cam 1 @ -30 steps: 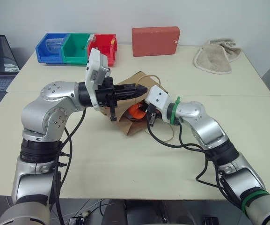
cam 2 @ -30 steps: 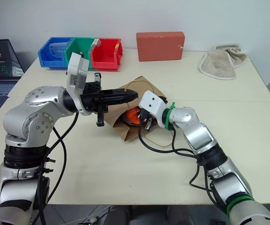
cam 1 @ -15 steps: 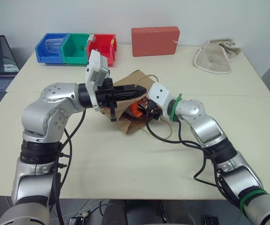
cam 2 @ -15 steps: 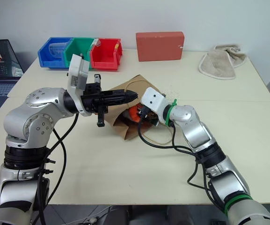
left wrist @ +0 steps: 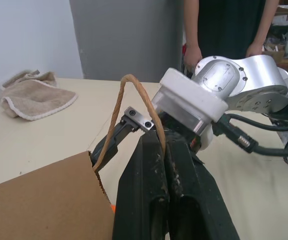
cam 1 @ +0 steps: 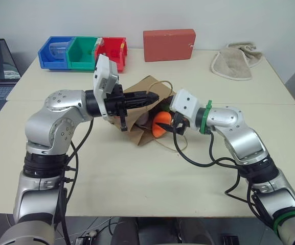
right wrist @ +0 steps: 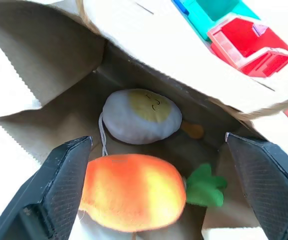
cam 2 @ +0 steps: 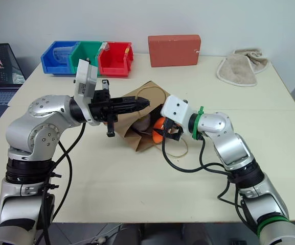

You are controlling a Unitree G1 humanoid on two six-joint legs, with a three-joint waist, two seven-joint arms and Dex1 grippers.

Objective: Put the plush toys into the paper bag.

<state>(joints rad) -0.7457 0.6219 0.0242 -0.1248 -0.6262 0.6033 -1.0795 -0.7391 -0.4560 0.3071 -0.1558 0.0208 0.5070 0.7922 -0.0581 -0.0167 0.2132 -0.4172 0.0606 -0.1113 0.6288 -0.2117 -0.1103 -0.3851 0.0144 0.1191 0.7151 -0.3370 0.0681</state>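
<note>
Cream table — bins, red-brown block and towel are set along the far edge by the wall. Paper bag lies mid-table, its handle clenched in the left gripper. Carrot and egg plush are seen at the bag mouth. Right gripper — clenched on the carrot a second ago — is now released and drawn back.

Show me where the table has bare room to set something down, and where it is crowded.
Free: the wide near strip of table in front of the bag, and the stretch between the red block and the towel. Crowded: the middle, where both grippers meet at the bag mouth, and the far left corner with the bins.
</note>
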